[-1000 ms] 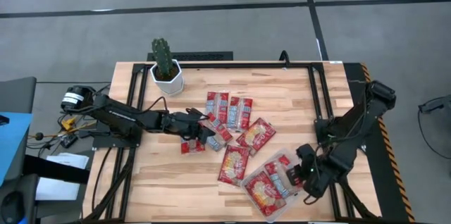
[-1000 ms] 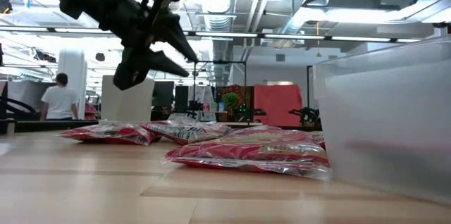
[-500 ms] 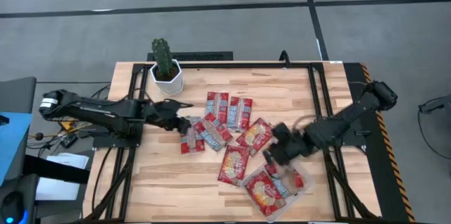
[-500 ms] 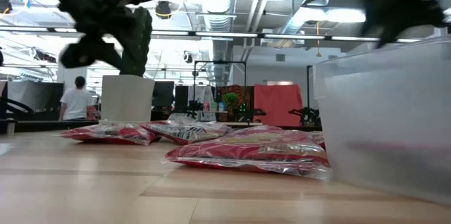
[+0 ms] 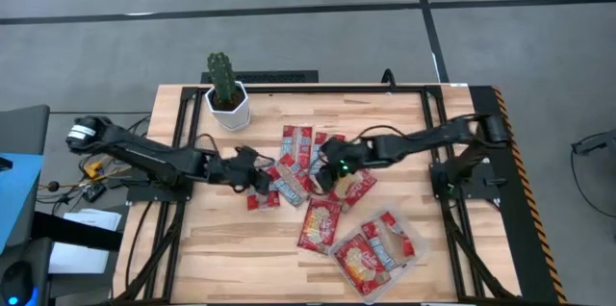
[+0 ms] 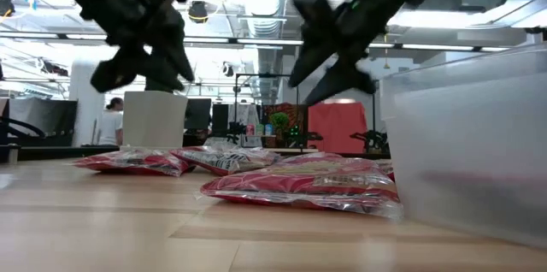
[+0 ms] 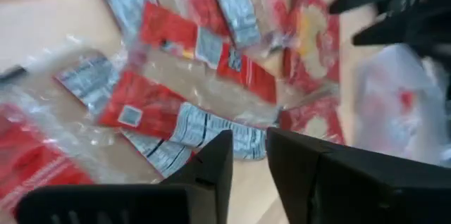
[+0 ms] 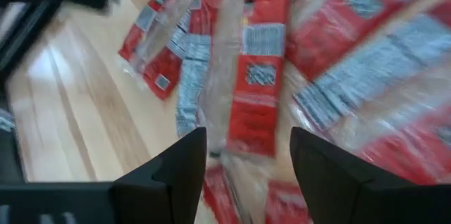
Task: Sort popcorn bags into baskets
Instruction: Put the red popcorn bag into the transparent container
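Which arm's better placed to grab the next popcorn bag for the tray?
Probably right: the right gripper hangs open over the popcorn bags, nearer the tray; the left gripper sits at the pile's far edge.

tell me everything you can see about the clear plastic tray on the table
The tray is a shallow clear plastic rectangle with rounded corners, sitting flat on the wooden table at its near right corner and turned at an angle to the edges. It looks thin and see-through; in the low view its frosted wall fills the right side. Inside lie a wide red packet with a pale yellow centre and narrower red-and-grey packets. No claw touches it.
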### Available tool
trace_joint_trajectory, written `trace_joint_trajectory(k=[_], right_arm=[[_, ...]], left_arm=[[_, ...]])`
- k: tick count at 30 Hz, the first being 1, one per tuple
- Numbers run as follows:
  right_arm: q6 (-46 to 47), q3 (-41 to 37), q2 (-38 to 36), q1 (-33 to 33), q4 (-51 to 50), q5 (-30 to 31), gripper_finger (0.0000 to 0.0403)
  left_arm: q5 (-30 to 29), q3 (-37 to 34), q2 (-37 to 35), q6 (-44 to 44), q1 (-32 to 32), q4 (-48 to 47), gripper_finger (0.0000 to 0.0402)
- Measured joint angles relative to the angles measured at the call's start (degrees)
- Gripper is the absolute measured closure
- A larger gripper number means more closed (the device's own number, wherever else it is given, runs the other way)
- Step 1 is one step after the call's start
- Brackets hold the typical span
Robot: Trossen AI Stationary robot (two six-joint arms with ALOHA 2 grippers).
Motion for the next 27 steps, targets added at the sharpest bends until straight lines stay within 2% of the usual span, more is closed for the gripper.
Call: trace_joint_trajectory(k=[4, 6, 10, 16, 22, 27], right_arm=[[-0.1, 0.0, 5.7, -1.5, 5.8, -4.2, 0.0174], [0.0, 0.1, 8.3, -1.9, 8.3, -5.3, 0.0177], [0.0, 0.1, 11.8, -2.7, 9.6, -5.6, 0.0179], [0.0, 0.6, 16.2, -3.0, 12.1, -5.4, 0.0177], [-0.8, 2.9, 19.4, -2.6, 15.2, -7.9, 0.0179], [-1.9, 5.1, 19.8, -2.1, 13.3, -8.6, 0.0194]], left_arm=[[0.0, 0.0, 6.4, -0.1, -1.1, 4.2, 0.0366], [0.1, 0.1, 9.6, -0.2, -1.4, 7.3, 0.0379], [0.2, 0.0, 14.4, -1.1, -1.8, 7.8, 0.0398], [0.9, 0.0, 21.0, -1.8, -1.4, 10.5, 0.0398], [2.6, 0.5, 26.9, -2.8, -1.1, 15.7, 0.0401], [3.3, 0.7, 27.8, -2.7, -0.8, 16.8, 0.0401]])
